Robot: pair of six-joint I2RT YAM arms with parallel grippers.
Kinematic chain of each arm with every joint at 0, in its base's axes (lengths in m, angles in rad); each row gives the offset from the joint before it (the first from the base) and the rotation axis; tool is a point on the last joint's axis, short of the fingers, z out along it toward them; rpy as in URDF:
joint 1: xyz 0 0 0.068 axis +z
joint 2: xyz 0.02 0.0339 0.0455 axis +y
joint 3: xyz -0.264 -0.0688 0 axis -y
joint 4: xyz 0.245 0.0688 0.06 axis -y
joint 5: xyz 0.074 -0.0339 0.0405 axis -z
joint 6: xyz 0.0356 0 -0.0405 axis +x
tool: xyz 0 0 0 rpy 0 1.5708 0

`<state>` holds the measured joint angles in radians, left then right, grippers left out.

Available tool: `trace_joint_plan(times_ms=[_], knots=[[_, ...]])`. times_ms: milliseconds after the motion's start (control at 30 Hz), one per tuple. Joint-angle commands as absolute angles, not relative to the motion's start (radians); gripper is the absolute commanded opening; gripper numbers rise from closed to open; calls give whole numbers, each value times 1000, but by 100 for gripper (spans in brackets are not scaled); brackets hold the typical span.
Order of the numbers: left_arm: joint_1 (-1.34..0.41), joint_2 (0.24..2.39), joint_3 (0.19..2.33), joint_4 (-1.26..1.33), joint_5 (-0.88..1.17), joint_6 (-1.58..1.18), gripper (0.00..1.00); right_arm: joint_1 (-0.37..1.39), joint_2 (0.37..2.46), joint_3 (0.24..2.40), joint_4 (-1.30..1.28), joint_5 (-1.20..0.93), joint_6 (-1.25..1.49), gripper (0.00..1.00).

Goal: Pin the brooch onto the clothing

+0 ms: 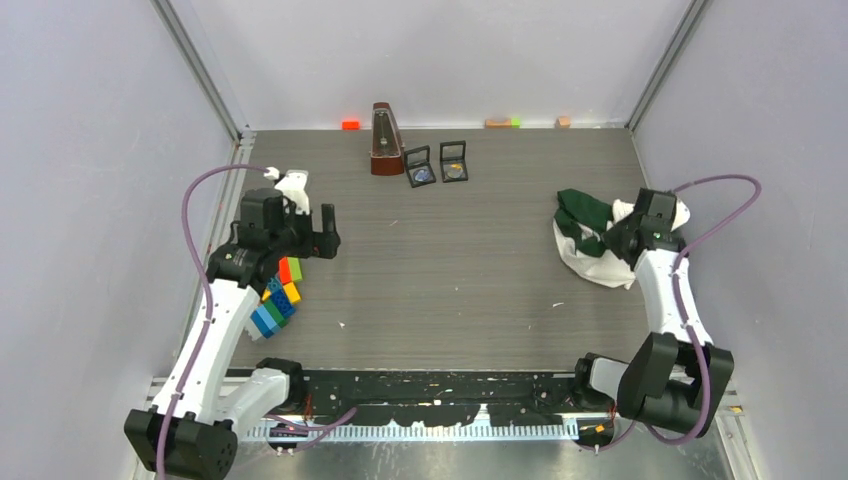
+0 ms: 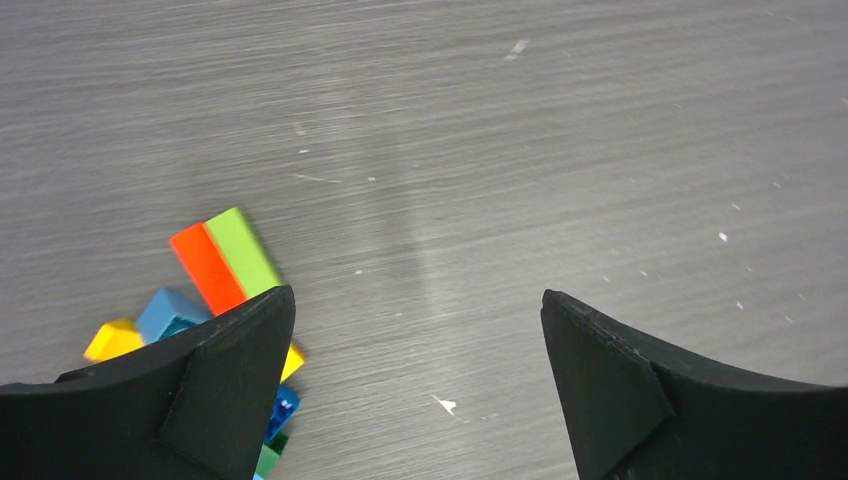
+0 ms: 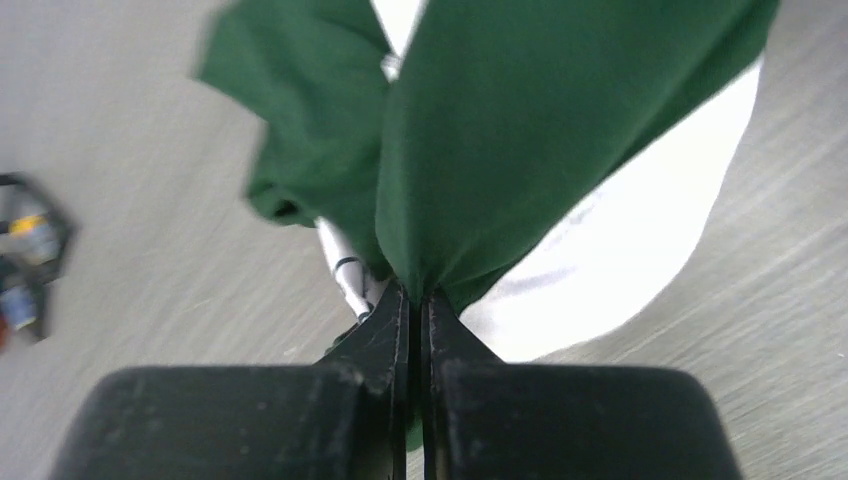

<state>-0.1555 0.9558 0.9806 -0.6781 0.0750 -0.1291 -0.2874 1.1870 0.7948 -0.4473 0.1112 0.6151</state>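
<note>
Right gripper (image 3: 415, 298) tight on clothing (image 3: 520, 130)

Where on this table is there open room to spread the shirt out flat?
Widest bare patch: mid-table, between the colored blocks at left, the shirt at right, and the metronome and two black cases at the back. Crowded at right, where the right gripper pinches the shirt.

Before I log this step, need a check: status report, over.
Right jaws shut on green fabric of T-shirt. Left jaws open, empty, beside toy bricks. T-shirt bunched, far right. Nothing between it and the two small cases.
</note>
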Motion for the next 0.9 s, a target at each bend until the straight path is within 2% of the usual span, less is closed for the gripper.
trace_joint_plan(times_ms=[0, 200, 367, 500, 633, 700, 733, 767, 800, 833, 867], knots=[[-220, 951, 1012, -661, 228, -98, 96, -275, 1097, 1059, -570, -146, 566, 1], [-284, 914, 1054, -618, 446, -150, 97, -150, 1123, 1452, -774, -333, 517, 1], [-317, 866, 1076, -502, 634, -235, 98, 112, 1254, 1897, -920, -455, 472, 1], [-325, 825, 1074, -421, 725, -314, 99, 257, 1342, 2118, -967, -511, 487, 1], [-325, 778, 1041, -353, 764, -403, 100, 279, 1330, 2045, -886, -536, 539, 0], [-325, 748, 1009, -324, 778, -452, 100, 282, 1303, 1941, -854, -498, 555, 0], [-325, 735, 989, -312, 785, -477, 100, 283, 1292, 1850, -831, -462, 568, 4], [-325, 721, 971, -308, 790, -494, 100, 284, 1266, 1801, -818, -442, 577, 16], [-325, 708, 941, -307, 791, -508, 100, 285, 1253, 1693, -788, -398, 589, 23], [-325, 692, 915, -308, 785, -514, 100, 285, 1227, 1638, -761, -375, 592, 38], [-325, 680, 887, -310, 771, -521, 100, 285, 1216, 1527, -752, -305, 600, 45]])
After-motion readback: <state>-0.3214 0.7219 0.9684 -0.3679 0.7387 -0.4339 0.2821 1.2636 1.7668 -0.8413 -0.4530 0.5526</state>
